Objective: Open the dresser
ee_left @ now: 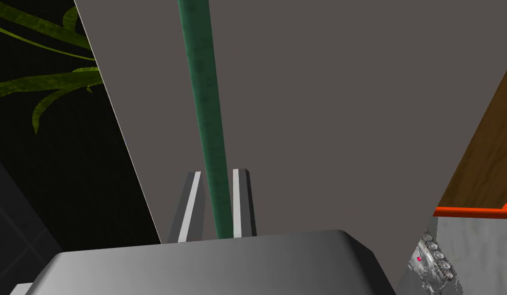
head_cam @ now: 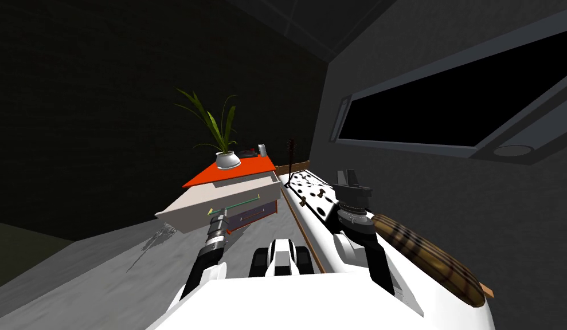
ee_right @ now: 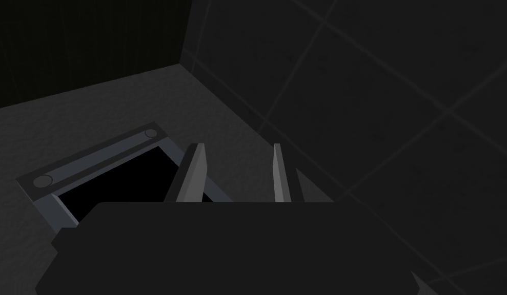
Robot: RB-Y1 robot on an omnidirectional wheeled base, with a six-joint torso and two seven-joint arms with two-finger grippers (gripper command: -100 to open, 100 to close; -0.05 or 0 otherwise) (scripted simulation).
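1. The left gripper point(ee_left: 217, 175) is closed narrowly on the green handle point(ee_left: 201, 77), with one finger pressing each side.
2. The handle's long axis runs on from between the fingers, along the grey drawer front point(ee_left: 324, 102) just behind it, which faces the gripper.
3. Beyond, the orange-topped dresser point(head_cam: 236, 170) carries a potted plant point(head_cam: 227, 160) and stands on grey floor point(head_cam: 104, 269) before dark walls.
4. The right gripper point(ee_right: 238, 148) is raised well apart, its fingers spread and empty.

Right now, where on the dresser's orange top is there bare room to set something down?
The orange dresser top is bare along its front edge, ahead of the round white plant pot. Its back corner is crowded: the pot, then small dark and grey items beside it. Below, the left fingers grip the drawer's green bar handle.
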